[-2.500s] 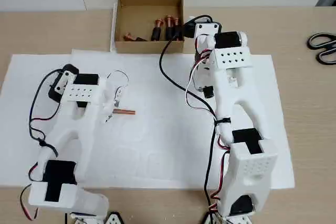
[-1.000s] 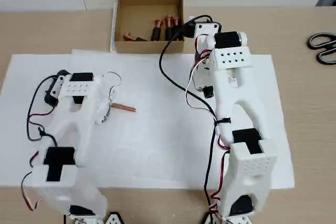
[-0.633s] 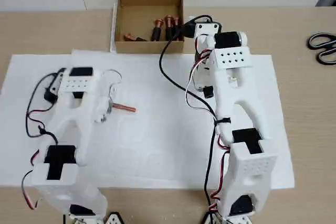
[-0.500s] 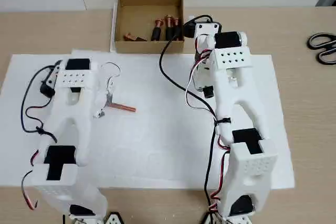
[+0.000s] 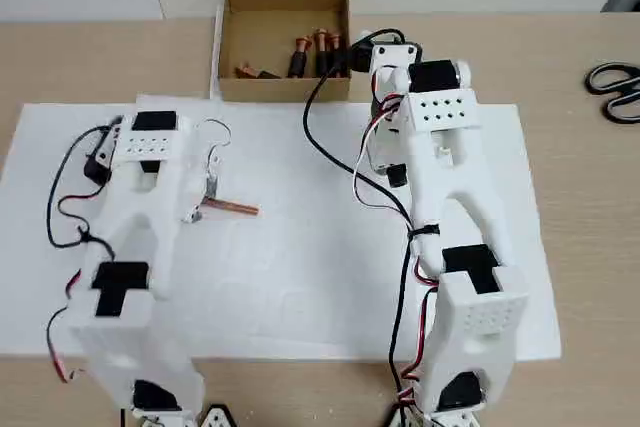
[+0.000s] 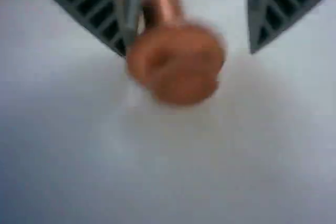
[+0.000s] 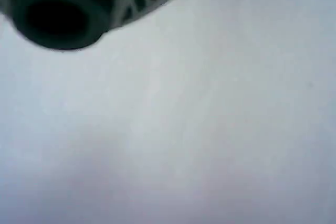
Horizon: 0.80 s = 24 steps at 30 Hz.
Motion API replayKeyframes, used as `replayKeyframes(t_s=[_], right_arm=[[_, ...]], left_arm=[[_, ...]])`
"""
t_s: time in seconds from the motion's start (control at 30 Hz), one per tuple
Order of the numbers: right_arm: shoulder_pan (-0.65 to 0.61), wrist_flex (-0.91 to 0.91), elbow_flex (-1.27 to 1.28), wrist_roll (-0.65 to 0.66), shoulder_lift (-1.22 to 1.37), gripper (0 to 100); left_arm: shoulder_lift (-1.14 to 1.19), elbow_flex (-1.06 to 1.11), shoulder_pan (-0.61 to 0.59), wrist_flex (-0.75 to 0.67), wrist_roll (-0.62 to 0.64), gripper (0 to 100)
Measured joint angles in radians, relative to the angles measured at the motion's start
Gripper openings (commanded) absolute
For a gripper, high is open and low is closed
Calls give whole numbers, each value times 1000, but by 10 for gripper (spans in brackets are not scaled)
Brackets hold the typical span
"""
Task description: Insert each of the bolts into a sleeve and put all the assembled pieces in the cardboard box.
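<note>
Now left gripper [image 6: 187, 51], open astride the bolt [image 6: 176, 72], must clamp and lift toward the sleeve [image 7: 52, 17] clamped in right gripper [image 5: 392, 173].

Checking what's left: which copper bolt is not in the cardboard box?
The bare copper bolt lying on the white sheet at the left tool; the other bolts sit in the brown cardboard box.

My left arm has shifted toward the cardboard box [image 5: 285, 42].
My wrist has drawn nearer the box and my left gripper [image 5: 201, 198] has moved sideways; the bolt [image 5: 232, 208], once level, now lies slightly tilted, its head end nearer the box.
</note>
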Motion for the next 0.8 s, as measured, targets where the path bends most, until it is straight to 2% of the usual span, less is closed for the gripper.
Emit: replayKeyframes(t_s=[0.23, 0.4, 0.63, 0.8], right_arm=[[0, 0, 0, 0, 0, 20], [0, 0, 0, 0, 0, 20], [0, 0, 0, 0, 0, 20], [0, 0, 0, 0, 0, 20]], left_arm=[[31, -12, 2, -14, -3, 132], [32, -25, 5, -28, 0, 4], [37, -34, 6, -31, 0, 6], [41, -138, 48, 120, -18, 6]])
